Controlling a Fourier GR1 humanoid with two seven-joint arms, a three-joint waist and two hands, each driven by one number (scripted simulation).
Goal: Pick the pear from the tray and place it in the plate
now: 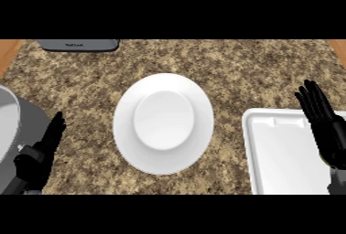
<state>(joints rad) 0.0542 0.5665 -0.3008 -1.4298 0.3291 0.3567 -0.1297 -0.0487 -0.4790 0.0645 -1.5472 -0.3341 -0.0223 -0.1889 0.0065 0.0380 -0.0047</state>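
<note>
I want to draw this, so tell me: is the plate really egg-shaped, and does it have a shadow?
Head view: the white plate looks taller than wide only because of the stretched picture; it is a round plate. Head view: soft even light, just a faint grey shade along its lower rim, no hard shadow on the granite counter. Head view: the white tray shows no glare.

plate [164, 157] mid-counter, granite bare all round | tray [260, 155] right | grey appliance [79, 44] far edge
</note>
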